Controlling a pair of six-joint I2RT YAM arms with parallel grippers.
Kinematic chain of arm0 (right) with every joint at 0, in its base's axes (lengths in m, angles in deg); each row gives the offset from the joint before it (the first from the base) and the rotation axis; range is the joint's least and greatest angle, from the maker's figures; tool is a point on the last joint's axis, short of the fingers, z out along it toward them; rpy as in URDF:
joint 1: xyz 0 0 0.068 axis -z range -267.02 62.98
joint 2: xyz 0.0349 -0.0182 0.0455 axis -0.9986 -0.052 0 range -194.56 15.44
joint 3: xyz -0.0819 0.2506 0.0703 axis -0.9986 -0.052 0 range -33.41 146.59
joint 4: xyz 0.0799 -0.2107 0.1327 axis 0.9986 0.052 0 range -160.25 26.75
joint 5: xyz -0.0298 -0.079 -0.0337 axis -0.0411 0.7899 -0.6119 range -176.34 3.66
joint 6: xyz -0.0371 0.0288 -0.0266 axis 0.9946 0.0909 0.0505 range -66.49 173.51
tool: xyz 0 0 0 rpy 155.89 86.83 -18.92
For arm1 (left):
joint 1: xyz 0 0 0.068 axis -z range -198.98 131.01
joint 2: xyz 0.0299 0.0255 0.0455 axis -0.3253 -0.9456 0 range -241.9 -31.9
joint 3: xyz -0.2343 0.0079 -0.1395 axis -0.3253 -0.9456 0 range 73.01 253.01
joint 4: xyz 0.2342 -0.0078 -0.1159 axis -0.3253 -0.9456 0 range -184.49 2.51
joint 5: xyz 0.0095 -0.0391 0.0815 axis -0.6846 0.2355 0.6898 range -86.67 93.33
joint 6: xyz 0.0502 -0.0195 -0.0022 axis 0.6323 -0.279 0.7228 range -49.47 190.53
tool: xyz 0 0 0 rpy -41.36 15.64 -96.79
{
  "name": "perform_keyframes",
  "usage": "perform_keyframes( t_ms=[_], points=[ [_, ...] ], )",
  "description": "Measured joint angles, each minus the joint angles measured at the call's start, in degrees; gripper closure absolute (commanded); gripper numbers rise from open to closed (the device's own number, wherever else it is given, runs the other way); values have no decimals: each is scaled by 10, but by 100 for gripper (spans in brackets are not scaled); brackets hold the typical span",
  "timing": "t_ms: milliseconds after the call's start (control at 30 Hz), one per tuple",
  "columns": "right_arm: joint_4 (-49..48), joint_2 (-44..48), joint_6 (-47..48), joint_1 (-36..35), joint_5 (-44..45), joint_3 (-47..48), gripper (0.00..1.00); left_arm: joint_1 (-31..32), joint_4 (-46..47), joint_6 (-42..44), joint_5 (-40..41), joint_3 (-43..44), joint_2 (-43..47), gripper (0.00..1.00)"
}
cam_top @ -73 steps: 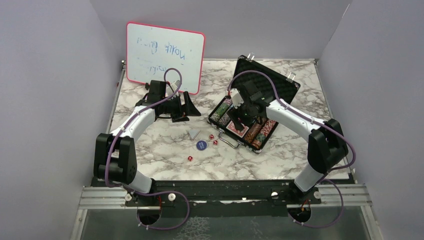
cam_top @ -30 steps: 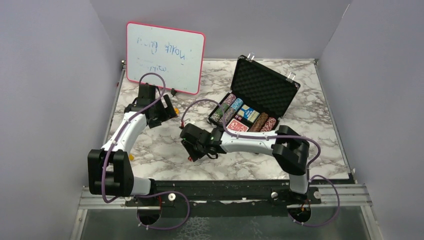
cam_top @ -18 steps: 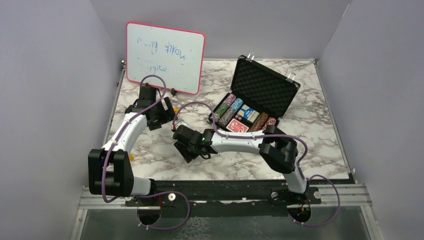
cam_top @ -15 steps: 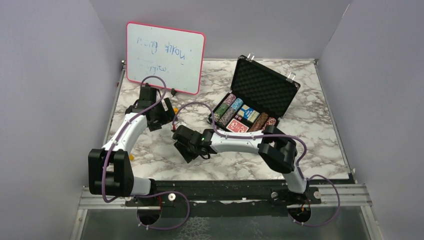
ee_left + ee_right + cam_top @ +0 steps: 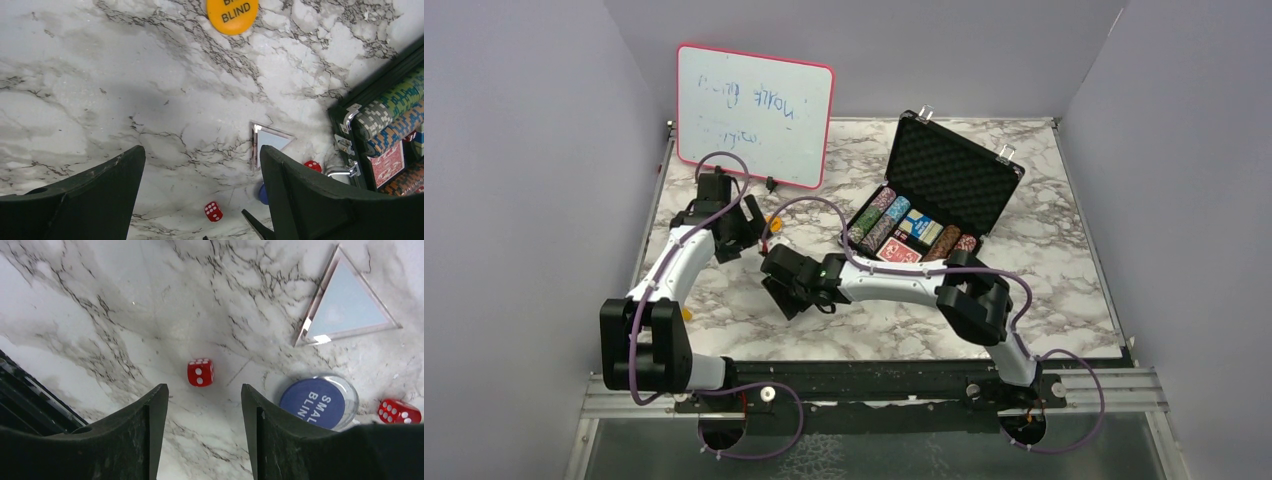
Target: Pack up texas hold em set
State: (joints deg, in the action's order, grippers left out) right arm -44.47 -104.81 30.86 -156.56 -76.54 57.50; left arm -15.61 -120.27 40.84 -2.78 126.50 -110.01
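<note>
The black case (image 5: 952, 178) stands open at the back right, with striped chip stacks (image 5: 876, 222) and red-backed cards (image 5: 898, 252) in its tray. My right gripper (image 5: 782, 293) reaches far left of the case, low over the table, open and empty. In its wrist view a red die (image 5: 200, 372) lies just ahead of the open gripper (image 5: 204, 389). The blue SMALL BLIND button (image 5: 318, 402) and a second die (image 5: 399, 411) lie to the right. My left gripper (image 5: 736, 226) is open and empty (image 5: 200, 150) above an orange BLIND button (image 5: 232, 12) and a die (image 5: 213, 211).
A clear triangular piece (image 5: 347, 305) lies on the marble beyond the dice; it also shows in the left wrist view (image 5: 267, 142). The pink-framed whiteboard (image 5: 754, 112) leans at the back left, close behind the left arm. The case's corner with chips (image 5: 395, 112) shows at right.
My right arm has left the case and swung left and down over the loose dice, still creeping left. My left arm has moved left and down.
</note>
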Motion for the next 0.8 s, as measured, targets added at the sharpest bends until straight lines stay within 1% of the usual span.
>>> perform_keyframes(
  t_ms=[200, 267, 333, 533, 667, 800],
  points=[
    [0, -32, 12, 0, 5, 40, 54, -33, -3, -19, 12, 0, 0, 12],
    [1, -38, 18, 0, 5, 43, 56, -42, -4, -26, 14, 0, 0, 12],
    [3, -44, 24, 0, 5, 49, 58, -48, -4, -30, 14, -1, 0, 12],
    [8, -59, 33, 0, 5, 57, 69, -53, -4, -35, 15, -11, 0, 12],
    [9, -63, 33, 0, 5, 57, 74, -53, -5, -35, 14, -12, 0, 12],
    [10, -63, 32, 0, 10, 63, 75, -53, -5, -35, 14, -12, 0, 12]
  ],
)
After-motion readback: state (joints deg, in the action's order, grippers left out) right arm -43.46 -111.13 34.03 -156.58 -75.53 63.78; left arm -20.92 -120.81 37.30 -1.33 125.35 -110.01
